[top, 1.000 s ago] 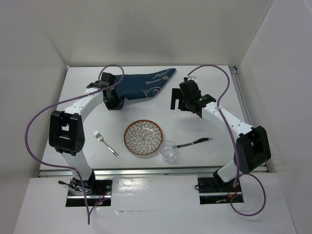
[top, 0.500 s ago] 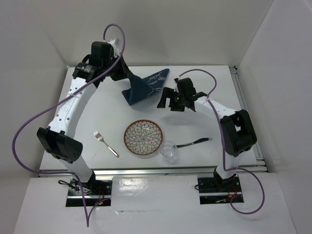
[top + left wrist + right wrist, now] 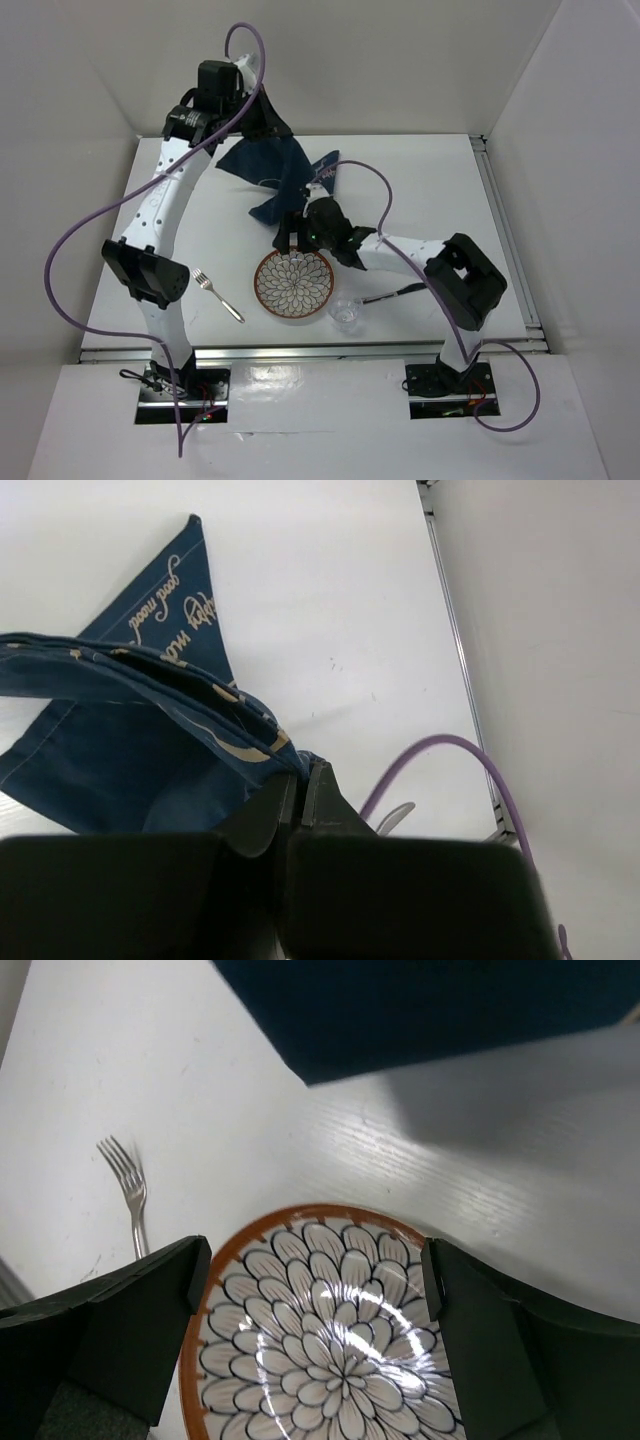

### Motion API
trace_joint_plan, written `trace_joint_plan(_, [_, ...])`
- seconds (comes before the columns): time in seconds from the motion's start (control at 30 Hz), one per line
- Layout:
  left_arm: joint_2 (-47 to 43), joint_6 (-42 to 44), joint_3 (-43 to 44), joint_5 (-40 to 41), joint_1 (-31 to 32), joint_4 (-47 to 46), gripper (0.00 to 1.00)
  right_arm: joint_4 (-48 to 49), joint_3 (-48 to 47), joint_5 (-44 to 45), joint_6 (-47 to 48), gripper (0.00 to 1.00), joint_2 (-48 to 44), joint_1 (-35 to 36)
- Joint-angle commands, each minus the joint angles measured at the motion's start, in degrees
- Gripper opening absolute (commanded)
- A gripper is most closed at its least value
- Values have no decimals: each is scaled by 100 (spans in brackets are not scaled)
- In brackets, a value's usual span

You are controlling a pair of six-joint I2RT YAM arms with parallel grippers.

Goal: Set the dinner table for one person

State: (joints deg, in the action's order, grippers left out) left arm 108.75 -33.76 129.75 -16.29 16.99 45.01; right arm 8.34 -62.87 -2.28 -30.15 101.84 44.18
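Observation:
The dinner table (image 3: 440,190) is a white tabletop. My left gripper (image 3: 262,128) is raised near the back and shut on a corner of a navy cloth (image 3: 285,170), which hangs down with its lower end near the table. In the left wrist view the closed jaws (image 3: 302,770) pinch the cloth's (image 3: 120,730) folded edge. My right gripper (image 3: 293,233) stands open just above the far rim of a flower-patterned plate (image 3: 294,284). In the right wrist view the fingers straddle the plate (image 3: 330,1340) with nothing between them (image 3: 315,1272), and the cloth (image 3: 430,1010) hangs ahead.
A fork (image 3: 218,295) lies left of the plate, also seen as the fork (image 3: 130,1185) in the right wrist view. A clear glass (image 3: 346,312) stands at the plate's near right, with a dark-handled utensil (image 3: 398,293) beside it. An aluminium rail (image 3: 505,240) runs along the right edge.
The left arm has lifted the cloth off the table, up and toward the back. The right arm has swung left and nearer, from the table's right side to above the plate.

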Motion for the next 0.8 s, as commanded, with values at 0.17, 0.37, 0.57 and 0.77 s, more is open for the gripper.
trace_joint_plan(0.17, [191,-157,489,-190,41,-98,0,1135,-365,2766,-219,100,124,688])
trace_joint_plan(0.37, [243,-157,542,-243,41,-98,0,-32,-1823,3874,-1202,95,1326,846])
trace_joint_plan(0.57, [296,-157,753,-348,-73,-45,0,-1075,-2659,4613,-1975,51,1822,759])
trace_joint_plan(0.77, [234,-157,639,-567,-293,-124,0,-2107,-2538,5175,-2503,0,1708,407])
